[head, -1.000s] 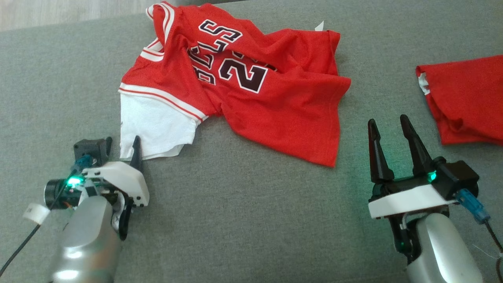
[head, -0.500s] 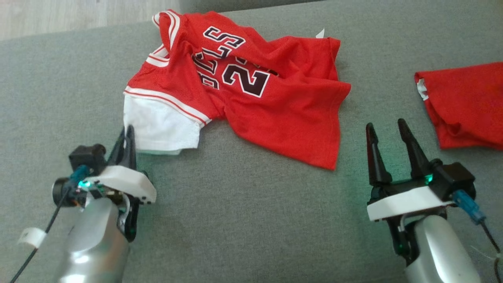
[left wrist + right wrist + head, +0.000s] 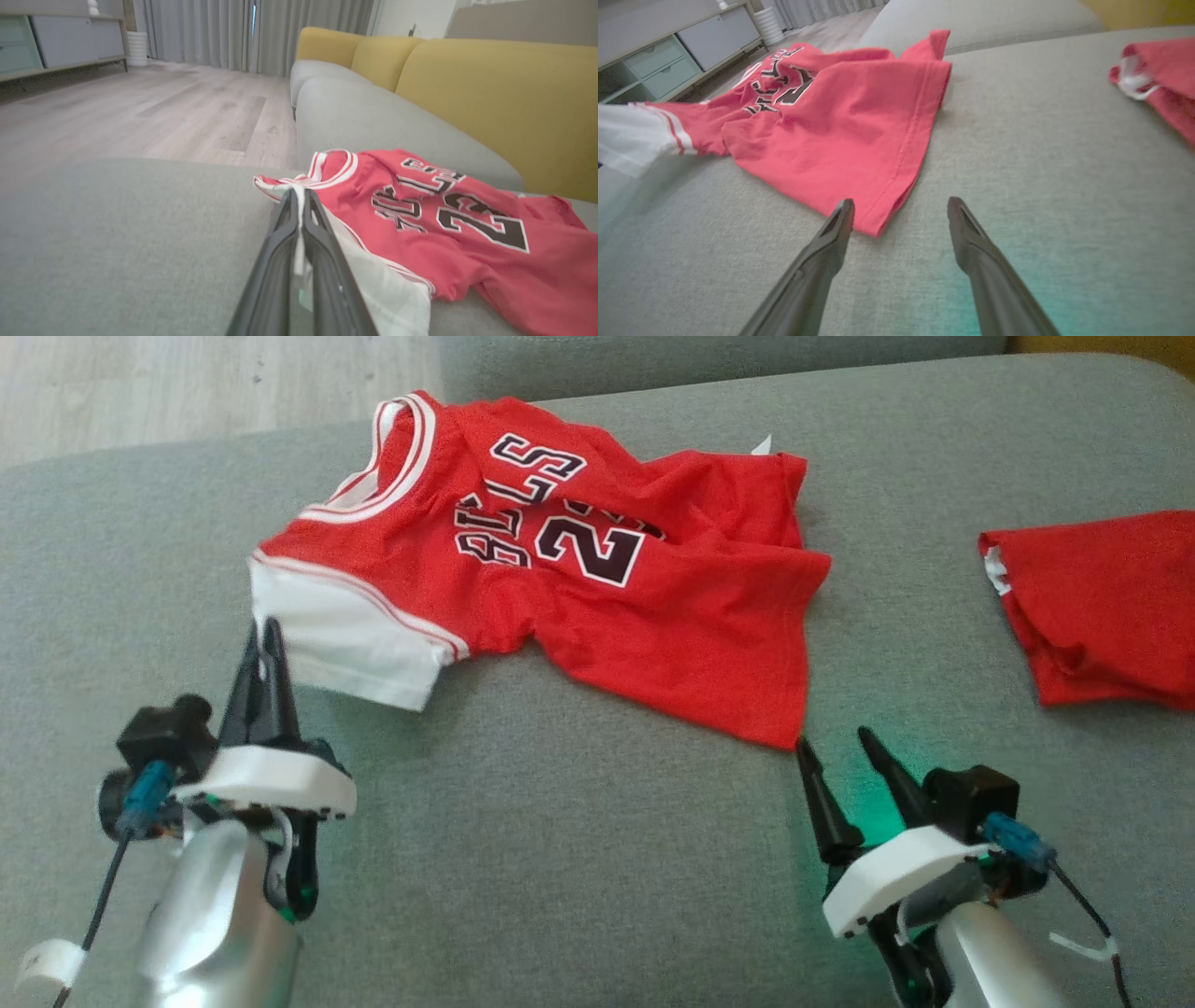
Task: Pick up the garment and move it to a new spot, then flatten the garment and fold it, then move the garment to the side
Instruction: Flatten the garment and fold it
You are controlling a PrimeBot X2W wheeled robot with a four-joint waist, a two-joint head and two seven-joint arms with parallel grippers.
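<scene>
jersey (image 3: 672,616): red, white trim, black lettering | sofa (image 3: 560,859): grey | fingers (image 3: 264,681): dark

The left gripper (image 3: 266,627) has two long, tapered black fingers on a white moulded plastic housing (image 3: 271,782), joined to a rounded silver-grey forearm (image 3: 219,919). Beside that housing sit a black camera block (image 3: 166,733) and a blue cable connector (image 3: 145,791), whose thin black cable (image 3: 98,905) bears a white tape tag (image 3: 42,966). The right gripper (image 3: 834,739) is of matching build.
</scene>
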